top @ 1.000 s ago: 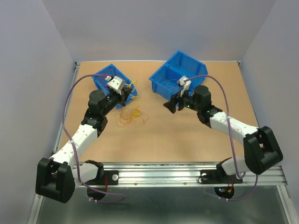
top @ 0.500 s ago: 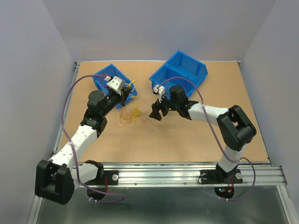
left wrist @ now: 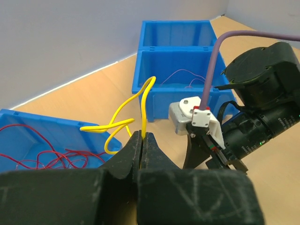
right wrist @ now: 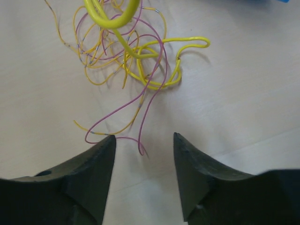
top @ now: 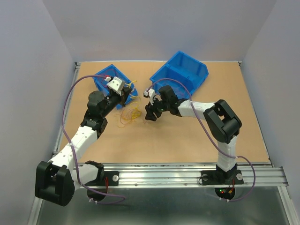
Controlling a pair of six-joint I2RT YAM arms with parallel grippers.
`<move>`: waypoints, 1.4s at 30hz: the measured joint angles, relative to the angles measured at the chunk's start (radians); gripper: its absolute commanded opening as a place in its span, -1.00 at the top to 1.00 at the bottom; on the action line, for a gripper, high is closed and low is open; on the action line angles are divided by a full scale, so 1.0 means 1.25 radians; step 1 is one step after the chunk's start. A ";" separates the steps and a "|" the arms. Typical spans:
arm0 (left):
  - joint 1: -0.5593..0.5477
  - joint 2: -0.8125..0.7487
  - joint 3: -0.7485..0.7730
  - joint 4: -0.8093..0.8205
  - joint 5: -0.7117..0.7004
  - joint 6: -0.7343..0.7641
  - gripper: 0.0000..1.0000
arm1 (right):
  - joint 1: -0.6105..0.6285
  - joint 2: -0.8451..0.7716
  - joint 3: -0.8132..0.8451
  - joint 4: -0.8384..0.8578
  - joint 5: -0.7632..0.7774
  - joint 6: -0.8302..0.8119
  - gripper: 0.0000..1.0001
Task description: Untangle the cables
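Step in hand: separation. My left claw (left wrist: 142, 139) is pressed together on the thick yellow cable (left wrist: 142, 110), held raised at lower centre of its view; my right claw (right wrist: 143, 143) hangs spread over the pink strand (right wrist: 140, 126) trailing from the cables (right wrist: 110, 51) at upper left. Next move, as I judge: lower, pinch that strand alone, then draw toward bare table (top: 187, 140) at lower centre of the top view, clear of the blue bin (top: 183, 72).
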 measured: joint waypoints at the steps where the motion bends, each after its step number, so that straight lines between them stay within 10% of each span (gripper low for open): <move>1: 0.000 0.000 0.000 0.000 0.000 0.001 1.00 | 0.002 0.007 0.008 -0.011 -0.001 -0.008 0.26; 4: 0.000 0.000 0.000 0.000 -0.001 0.001 1.00 | 0.011 0.030 0.035 -0.039 -0.001 -0.027 0.99; 11: 0.000 0.000 0.000 0.000 -0.006 0.002 1.00 | 0.017 -0.052 -0.021 -0.068 -0.009 -0.042 0.99; 22: -0.001 0.000 0.000 0.001 -0.016 0.005 1.00 | 0.017 -0.843 -0.425 0.139 0.181 0.102 0.99; 42: 0.041 0.005 0.000 -0.001 -0.339 -0.018 1.00 | 0.017 -1.416 -0.615 0.305 0.954 0.222 0.99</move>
